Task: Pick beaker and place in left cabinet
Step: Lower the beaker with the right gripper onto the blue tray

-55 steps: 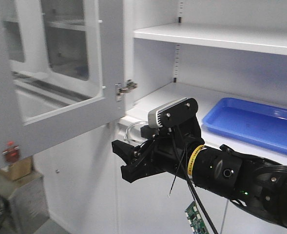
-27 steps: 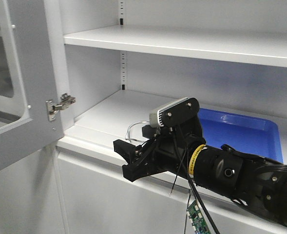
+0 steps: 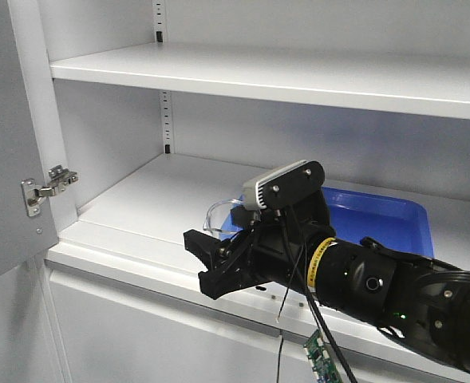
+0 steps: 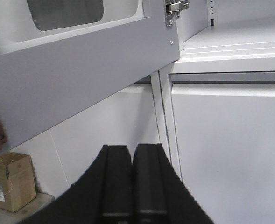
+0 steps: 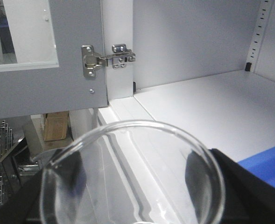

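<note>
The right gripper (image 3: 199, 264) clasped the clear beaker (image 5: 110, 186) at the front edge of the left cabinet (image 3: 151, 199) lower shelf, near a blue tray (image 3: 378, 214); the left gripper (image 4: 132, 186) had its fingers pressed together, empty.

beaker (image 5: 128, 177): clear glass, smooth and glossy, held between the jaws.
right gripper (image 3: 200, 262): black plastic, matt.
left cabinet (image 3: 155, 199): pale grey painted metal, smooth, seen ahead of the jaws.
hinge (image 5: 107, 58): bright metal, shiny.
tray (image 3: 378, 219): blue plastic, smooth, faintly glossy.
cardboard box (image 4: 9, 179): brown, matt.
</note>
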Robot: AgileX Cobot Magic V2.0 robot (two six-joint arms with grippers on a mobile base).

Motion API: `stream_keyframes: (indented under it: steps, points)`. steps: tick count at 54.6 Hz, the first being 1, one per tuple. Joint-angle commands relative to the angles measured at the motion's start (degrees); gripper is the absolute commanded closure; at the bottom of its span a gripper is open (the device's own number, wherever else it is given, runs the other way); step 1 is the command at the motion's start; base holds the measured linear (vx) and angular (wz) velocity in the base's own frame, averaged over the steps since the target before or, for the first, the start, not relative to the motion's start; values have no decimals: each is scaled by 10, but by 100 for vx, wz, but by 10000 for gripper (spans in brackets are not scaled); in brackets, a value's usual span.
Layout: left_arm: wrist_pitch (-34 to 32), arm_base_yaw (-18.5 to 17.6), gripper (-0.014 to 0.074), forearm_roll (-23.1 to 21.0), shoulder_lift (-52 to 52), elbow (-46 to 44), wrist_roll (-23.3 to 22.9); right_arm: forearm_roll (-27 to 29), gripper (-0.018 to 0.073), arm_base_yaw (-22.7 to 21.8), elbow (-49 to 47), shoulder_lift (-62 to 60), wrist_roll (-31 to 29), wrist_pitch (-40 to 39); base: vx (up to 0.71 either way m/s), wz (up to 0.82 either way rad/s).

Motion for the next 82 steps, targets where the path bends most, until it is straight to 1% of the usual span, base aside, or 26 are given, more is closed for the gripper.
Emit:
stream_keyframes:
  steps: [1, 69, 72, 77, 82]
  points:
    - [-47, 0, 603, -3, -5, -10, -1, 9, 358, -1, -22, -22, -1, -32, 3, -9]
    - [-47, 0, 603, -3, -5, -10, -1, 10, 358, -1, -22, -22, -1, -41, 1, -5]
    - [-47, 0, 603, -3, -5, -10, -1, 15, 358, -1, -22, -22, -7, -34, 0, 0]
    - [-47, 0, 603, -3, -5, -10, -1, 44, 358, -1, -22, -21, -16, 9, 0, 0]
    - [-47, 0, 603, -3, -5, -10, -1, 67, 358, -4, -31, -13, -47, 38, 0, 0]
